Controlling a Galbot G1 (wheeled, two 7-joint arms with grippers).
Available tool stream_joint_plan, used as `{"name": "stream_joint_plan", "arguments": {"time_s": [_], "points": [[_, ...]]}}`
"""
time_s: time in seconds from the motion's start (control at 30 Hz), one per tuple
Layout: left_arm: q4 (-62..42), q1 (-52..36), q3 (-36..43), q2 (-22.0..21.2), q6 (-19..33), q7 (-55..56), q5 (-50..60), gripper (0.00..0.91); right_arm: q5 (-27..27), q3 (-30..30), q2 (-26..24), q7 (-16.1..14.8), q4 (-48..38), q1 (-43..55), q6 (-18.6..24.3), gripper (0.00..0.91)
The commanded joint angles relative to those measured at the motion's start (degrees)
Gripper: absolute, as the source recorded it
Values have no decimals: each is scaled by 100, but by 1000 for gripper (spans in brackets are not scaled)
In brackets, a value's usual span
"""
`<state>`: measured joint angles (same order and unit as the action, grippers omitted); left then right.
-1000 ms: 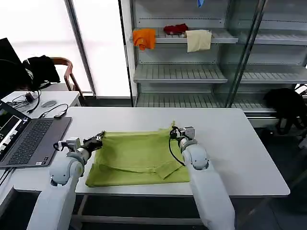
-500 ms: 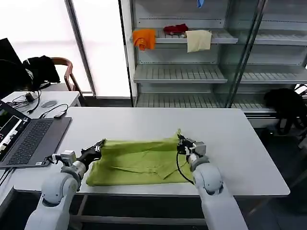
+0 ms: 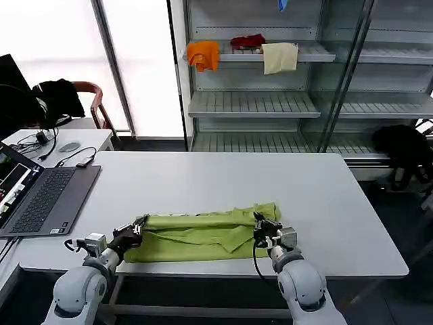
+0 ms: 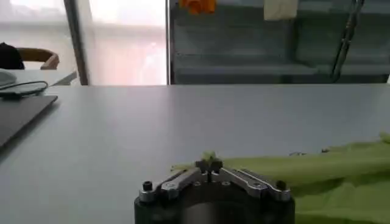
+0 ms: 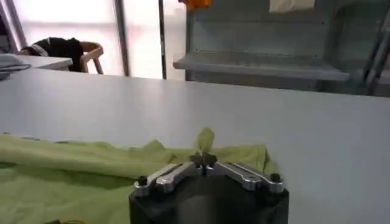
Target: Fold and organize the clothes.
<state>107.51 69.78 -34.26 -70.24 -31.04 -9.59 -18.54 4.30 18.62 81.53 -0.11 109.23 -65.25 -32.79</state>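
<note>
The white tabletop [image 3: 203, 176] carries a lime yellow-green T-shirt [image 3: 196, 233], which lies along the tabletop's near edge as a long, low, doubled-over strip, with a folded flap showing toward its right half. A grey laptop [image 3: 40, 200] sits open on the tabletop's left end, well apart from the T-shirt. Behind the tabletop stands a shelving unit [image 3: 270, 101]; on its upper shelf lie an orange cloth [image 3: 203, 54], a red cloth [image 3: 247, 41] and a cream cloth [image 3: 279, 57].

The left tool [image 3: 139, 227] is at the T-shirt's left end, low over the tabletop's near edge. In the left wrist view its fingers [image 4: 195, 176] meet at the tips, pinching a small peak of T-shirt fabric [image 4: 209, 159]. The right tool [image 3: 260, 227] is at the T-shirt's right end, also near the tabletop's front edge. In the right wrist view it [image 5: 206, 159] is closed on an upstanding tuft of the T-shirt's edge [image 5: 205, 141].
</note>
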Motion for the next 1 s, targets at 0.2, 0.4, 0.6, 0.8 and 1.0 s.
{"name": "stream_joint_plan", "arguments": {"time_s": [0.2,0.4,0.6,0.8,1.0], "points": [[103,266,-12,-123,137,98,525,907,-1485,138,-49,296,136,-321,435,907],[151,318,-58,-150,209,139,500,907,-1736,333,-179,325,6,-326,611,907],[449,545,-115,-266,558,273,281,907,159,739,-236,264,472,-263,636,907],[475,852,-59,-527,1081,894,58,907,1337,1049,-446,375,843,181,275,907],[200,848,-12,-745,1384,1449,197,907,1837,973,-814,498,851,685,-31,907]]}}
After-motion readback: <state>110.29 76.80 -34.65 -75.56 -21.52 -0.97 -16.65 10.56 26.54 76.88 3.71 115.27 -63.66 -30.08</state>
